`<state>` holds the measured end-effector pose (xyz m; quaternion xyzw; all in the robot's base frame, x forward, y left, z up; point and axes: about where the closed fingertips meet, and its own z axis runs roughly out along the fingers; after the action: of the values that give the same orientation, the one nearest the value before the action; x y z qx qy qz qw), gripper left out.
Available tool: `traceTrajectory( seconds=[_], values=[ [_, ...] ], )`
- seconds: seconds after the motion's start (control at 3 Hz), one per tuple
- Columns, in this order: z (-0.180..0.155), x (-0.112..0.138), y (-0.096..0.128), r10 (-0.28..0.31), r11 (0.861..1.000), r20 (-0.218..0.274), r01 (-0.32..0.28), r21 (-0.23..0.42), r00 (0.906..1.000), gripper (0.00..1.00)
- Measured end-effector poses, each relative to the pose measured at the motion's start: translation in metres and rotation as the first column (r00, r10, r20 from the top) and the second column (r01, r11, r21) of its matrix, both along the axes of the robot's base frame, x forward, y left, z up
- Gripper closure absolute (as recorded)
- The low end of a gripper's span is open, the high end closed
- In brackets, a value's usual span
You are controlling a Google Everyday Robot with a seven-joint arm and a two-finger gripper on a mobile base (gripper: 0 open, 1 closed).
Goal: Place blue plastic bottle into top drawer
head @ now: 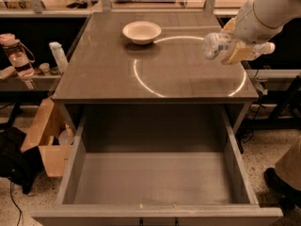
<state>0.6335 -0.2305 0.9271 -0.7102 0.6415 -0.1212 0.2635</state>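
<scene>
The blue plastic bottle (221,45) is a small clear ribbed bottle with a white cap at its right end. It lies sideways in the air above the right part of the tabletop. My gripper (236,47) is shut on the bottle around its middle, with the tan fingers (240,53) across it and the white arm reaching in from the upper right. The top drawer (155,182) is pulled fully open below the table's front edge, a wide grey box with nothing inside.
A white bowl (141,32) sits at the back middle of the brown tabletop (117,74). A pink-lidded clear bottle (16,55) and a slim white bottle (59,56) stand on a shelf at left. A cardboard box (44,142) is on the floor at left.
</scene>
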Motion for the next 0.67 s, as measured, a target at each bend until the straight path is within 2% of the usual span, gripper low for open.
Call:
traceTrajectory(
  seconds=[0.33,0.67],
  values=[
    [-0.008,-0.033,-0.008,0.061,0.998,-0.001,-0.061,-0.025,0.9981,1.0],
    [-0.021,-0.058,-0.018,0.062,0.998,-0.023,-0.062,-0.018,0.9978,1.0]
  ],
)
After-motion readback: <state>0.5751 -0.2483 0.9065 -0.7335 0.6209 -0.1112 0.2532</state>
